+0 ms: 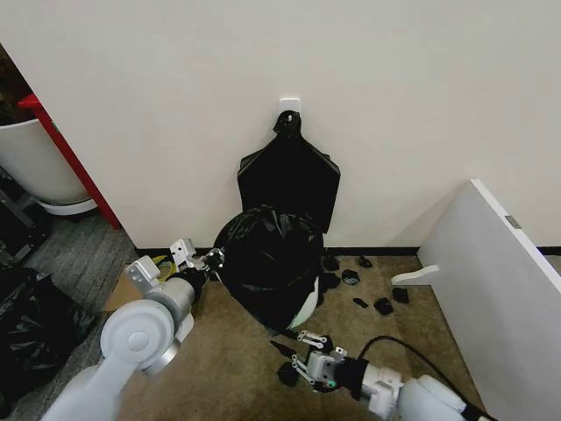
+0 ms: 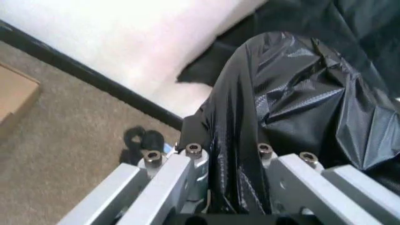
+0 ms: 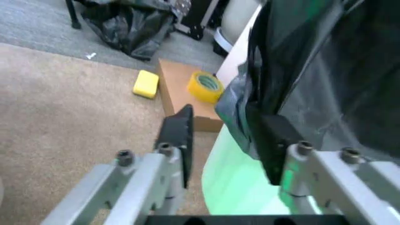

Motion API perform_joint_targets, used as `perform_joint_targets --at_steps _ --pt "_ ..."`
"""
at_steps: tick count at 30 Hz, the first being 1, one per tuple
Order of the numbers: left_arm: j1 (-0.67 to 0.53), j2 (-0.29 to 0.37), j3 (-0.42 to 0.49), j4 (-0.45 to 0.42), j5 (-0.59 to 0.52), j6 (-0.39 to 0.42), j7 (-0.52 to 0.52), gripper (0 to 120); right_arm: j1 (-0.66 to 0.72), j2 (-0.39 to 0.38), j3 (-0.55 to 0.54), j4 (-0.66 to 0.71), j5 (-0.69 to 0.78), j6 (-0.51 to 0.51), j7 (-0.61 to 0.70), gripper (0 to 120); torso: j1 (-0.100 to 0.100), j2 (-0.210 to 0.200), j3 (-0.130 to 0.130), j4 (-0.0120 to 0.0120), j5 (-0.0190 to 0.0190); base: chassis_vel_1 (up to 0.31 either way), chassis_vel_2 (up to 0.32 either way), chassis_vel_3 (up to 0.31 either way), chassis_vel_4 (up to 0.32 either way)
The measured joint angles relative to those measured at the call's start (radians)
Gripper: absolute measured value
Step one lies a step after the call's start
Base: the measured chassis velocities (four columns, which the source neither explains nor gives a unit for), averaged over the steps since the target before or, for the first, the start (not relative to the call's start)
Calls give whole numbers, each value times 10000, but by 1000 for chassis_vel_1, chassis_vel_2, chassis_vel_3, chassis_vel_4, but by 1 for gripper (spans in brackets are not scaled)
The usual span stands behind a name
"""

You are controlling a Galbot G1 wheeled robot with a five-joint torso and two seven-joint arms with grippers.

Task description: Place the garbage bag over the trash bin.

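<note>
One garbage bag (image 1: 267, 263) draped over the one trash bin (image 1: 304, 309), standing upright by the wall (image 1: 175, 105), long axis vertical, mouth facing down; only a pale strip of bin shows under the bag's lower right hem. Left gripper (image 1: 203, 260) at the bag's left side, fingers clamped on a fold of plastic. Right gripper (image 1: 304, 351) low in front of the bin, jaws apart w/ bag hem btwn them. Approx six black scraps (image 1: 383, 305) on carpet right of bin.

No legible text, labels, brands, numbers or signs on any surface in these views.
</note>
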Motion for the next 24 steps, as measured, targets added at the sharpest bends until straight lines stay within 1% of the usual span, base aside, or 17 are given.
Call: perform_joint_targets --at_steps 1,2,3,6,9,11,12,13,14,15,17,19,20,21,22,23,24 --pt "-10 1 -40 61 31 -68 23 5 -101 -125 181 120 125 106 -67 36 0 0 0 3 2 0 0 0 0" --pt "-10 1 -40 61 31 -68 23 5 -101 -125 181 120 125 106 -67 36 0 0 0 3 2 0 0 0 0" --pt "-31 2 -48 101 50 -105 36 5 -178 -180 305 187 195 174 -111 39 0 0 0 3 2 0 0 0 0" --pt "-218 -18 -41 350 121 -233 67 5 -799 -352 1125 497 565 600 -379 53 0 0 0 -1 1 0 0 0 0" --pt "-327 -32 3 498 178 -284 142 5 -1332 -365 1780 655 769 866 -428 67 0 0 0 -2 1 0 0 0 0" --pt "-327 -32 3 498 178 -284 142 5 -1332 -365 1780 655 769 866 -428 67 0 0 0 -2 1 0 0 0 0" --pt "-310 -19 72 535 555 -350 369 5 -1691 -342 2161 808 1127 867 -326 73 0 0 0 -1 1 0 0 0 0" --pt "-269 -7 101 537 755 -382 512 5 -1786 -339 2241 883 1306 819 -249 77 0 0 0 -2 2 0 0 0 0" --pt "-137 18 179 539 1269 -473 914 5 -1975 -341 2418 1175 1954 609 72 83 0 0 0 -2 3 0 0 0 0" --pt "-48 23 220 539 1595 -523 1142 5 -2013 -345 2481 1314 2241 506 251 86 0 0 0 -3 1 0 0 0 0" --pt "145 14 278 521 2262 -617 1534 5 -1939 -360 2589 1815 2849 -37 1089 94 0 0 0 0 1 0 0 0 0" --pt "203 5 299 499 2468 -651 1634 5 -1888 -368 2586 1962 3019 -222 1354 96 0 0 0 1 2 0 0 0 0" --pt "289 -9 347 467 2813 -711 1780 5 -1780 -382 2542 2225 3409 -562 1832 94 0 0 0 1 2 0 0 0 0" --pt "316 -15 366 459 2924 -731 1824 5 -1732 -385 2512 2337 3587 -735 2029 93 0 0 0 1 2 0 0 0 0" --pt "462 -56 470 434 3673 -864 2095 5 -1548 -387 2372 2781 4366 -1537 2725 86 0 0 0 1 1 0 0 0 0" --pt "524 -81 517 430 4065 -960 2235 5 -1479 -385 2316 2965 4758 -1926 2991 83 0 0 0 2 0 0 0 0 0" --pt "579 -111 588 431 4519 -1094 2393 5 -1397 -366 2254 3229 5396 -2529 3377 80 0 0 0 1 1 0 0 0 0"
